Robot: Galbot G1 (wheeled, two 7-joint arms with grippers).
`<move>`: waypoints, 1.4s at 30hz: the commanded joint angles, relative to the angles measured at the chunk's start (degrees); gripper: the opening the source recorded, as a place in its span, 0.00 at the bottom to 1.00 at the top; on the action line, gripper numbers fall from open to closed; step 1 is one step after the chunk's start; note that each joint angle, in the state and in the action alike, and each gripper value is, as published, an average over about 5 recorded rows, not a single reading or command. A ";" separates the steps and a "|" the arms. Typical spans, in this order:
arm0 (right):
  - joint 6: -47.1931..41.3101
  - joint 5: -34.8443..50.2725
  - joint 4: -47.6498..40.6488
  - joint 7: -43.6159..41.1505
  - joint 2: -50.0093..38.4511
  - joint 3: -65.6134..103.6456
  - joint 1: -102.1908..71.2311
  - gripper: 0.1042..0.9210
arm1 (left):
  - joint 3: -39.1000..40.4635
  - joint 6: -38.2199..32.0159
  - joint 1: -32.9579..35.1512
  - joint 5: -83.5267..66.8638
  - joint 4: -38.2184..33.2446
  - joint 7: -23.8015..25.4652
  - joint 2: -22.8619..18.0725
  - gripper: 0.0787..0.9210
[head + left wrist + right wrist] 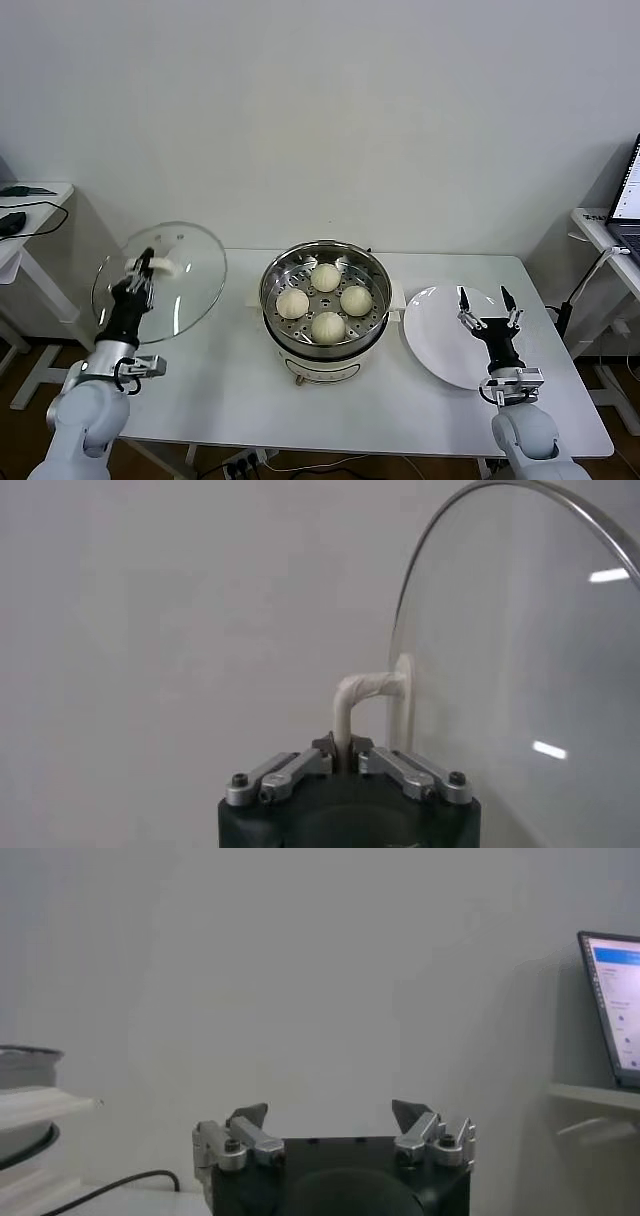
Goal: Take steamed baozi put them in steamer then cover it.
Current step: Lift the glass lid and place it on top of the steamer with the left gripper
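At nine o'clock of the steamer [326, 300], whose tray already held all four steamed baozi [325, 296], the left end effector [139, 277] gripped the raised cover [160, 282] by its handle, covering remaining, while the right end effector [487, 308] waited released over the plate [440, 345].

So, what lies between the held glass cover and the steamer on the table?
In the head view only bare white table lies between the cover, held up by the left pincer, and the steamer.
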 commanded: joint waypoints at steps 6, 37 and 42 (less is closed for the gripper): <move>-0.21 -0.08 -0.74 0.55 -0.12 0.41 0.14 0.88 | 33.64 27.85 -6.54 3.10 -15.82 10.26 -7.31 0.14; -0.33 -0.93 -2.90 0.14 1.09 0.84 0.40 0.88 | 42.78 31.44 -16.33 32.07 7.36 20.84 -21.73 0.14; -0.21 -0.95 -3.37 0.08 1.13 0.86 0.53 0.88 | 43.04 30.43 -16.23 33.68 8.60 20.55 -21.91 0.14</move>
